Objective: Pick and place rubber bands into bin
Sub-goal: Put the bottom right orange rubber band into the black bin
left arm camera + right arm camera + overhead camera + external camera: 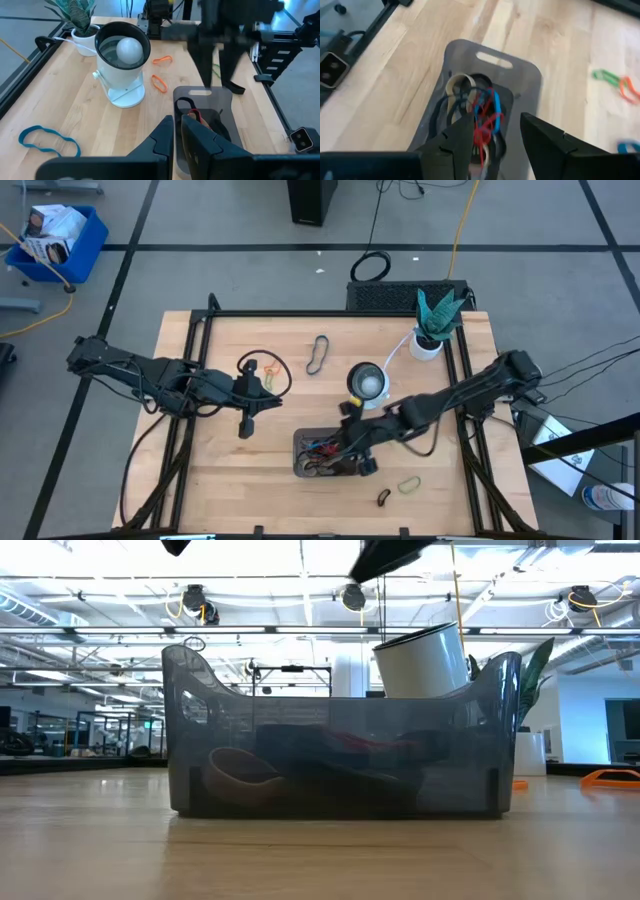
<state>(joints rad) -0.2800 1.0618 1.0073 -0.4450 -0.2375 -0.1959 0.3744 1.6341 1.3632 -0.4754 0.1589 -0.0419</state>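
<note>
Two arms logged over the wooden table (220, 470). Found the right gripper (496, 122) directly above the bin (520, 75), fingers spread well apart with nothing clamped, tips lowered towards the tangle inside. Counted in the bin at least four rubber bands in a loose heap: tan band (457, 84), blue band (495, 106), red band (485, 131) and black band (441, 114), overlapping one another. Placed the bin, by the high view, in the front middle of the table, just in front of the white-and-silver cup (367, 383). Confirmed in the low view: translucent grey bin wall across the middle, a tan loop resting against it inside, the cup standing behind. Found the left gripper (177, 131) well left of the bin, beside a black cable loop (285, 375), fingers drawn close with only a thin slit between them and nothing seen in it. Noted loose bands on the table outside the bin: an orange-and-green pair (270, 374) next to the cable loop, a blue band (47, 141) behind and left of the cup, a green band (410, 483) and a dark band (384, 497) to the front right of the bin. Marked a potted plant (432, 325) at the back right, near the cup.
</note>
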